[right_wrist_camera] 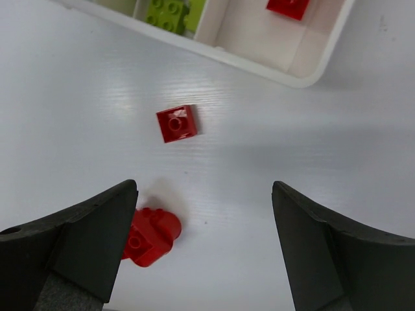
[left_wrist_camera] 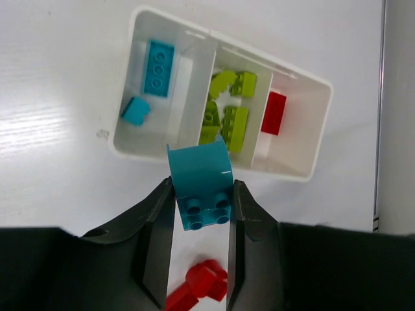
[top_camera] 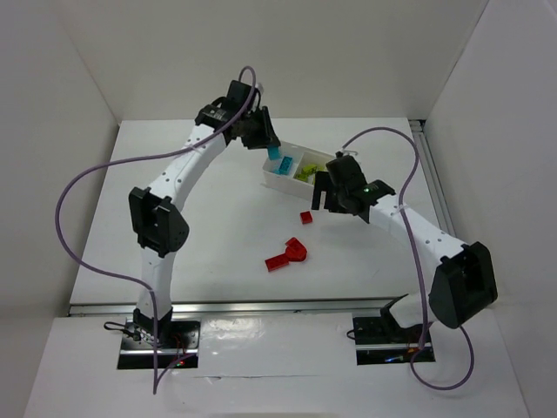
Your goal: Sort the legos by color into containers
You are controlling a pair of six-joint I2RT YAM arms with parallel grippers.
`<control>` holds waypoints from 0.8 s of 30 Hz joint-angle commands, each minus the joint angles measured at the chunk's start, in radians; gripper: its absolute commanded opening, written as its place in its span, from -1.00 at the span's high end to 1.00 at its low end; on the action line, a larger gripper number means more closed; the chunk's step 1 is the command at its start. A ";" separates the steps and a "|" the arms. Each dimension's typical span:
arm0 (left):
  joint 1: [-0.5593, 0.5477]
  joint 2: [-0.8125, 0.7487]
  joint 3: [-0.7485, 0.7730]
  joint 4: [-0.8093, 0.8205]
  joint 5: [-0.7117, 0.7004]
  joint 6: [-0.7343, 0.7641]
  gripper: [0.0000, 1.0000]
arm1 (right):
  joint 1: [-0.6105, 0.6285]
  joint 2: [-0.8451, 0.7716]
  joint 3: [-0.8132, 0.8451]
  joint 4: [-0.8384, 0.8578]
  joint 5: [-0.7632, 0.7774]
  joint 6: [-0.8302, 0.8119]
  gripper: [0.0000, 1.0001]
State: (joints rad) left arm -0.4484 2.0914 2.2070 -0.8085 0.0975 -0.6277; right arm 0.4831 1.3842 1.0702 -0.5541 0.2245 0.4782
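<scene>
The left pincer was clamped on a cyan brick, its studs facing back toward the wrist and its length running along the fingers. The tray lay just ahead — its blue section ahead and to the left. The right pincer hung wide over a red square brick on the desk.
</scene>
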 commanded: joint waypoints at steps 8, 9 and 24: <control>0.027 0.286 0.230 0.060 0.097 0.023 -0.09 | 0.087 0.134 0.017 0.054 -0.048 0.036 -0.83; 0.027 0.286 0.230 0.071 0.097 0.023 -0.21 | 0.088 0.150 0.017 0.054 -0.048 0.036 -0.83; 0.027 -0.198 -0.174 0.089 0.081 0.106 -0.99 | 0.106 0.455 0.117 0.220 -0.030 -0.029 -0.61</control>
State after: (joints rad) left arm -0.4179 2.0380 2.1159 -0.7399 0.1951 -0.5648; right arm 0.5804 1.7927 1.1240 -0.4122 0.1646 0.4778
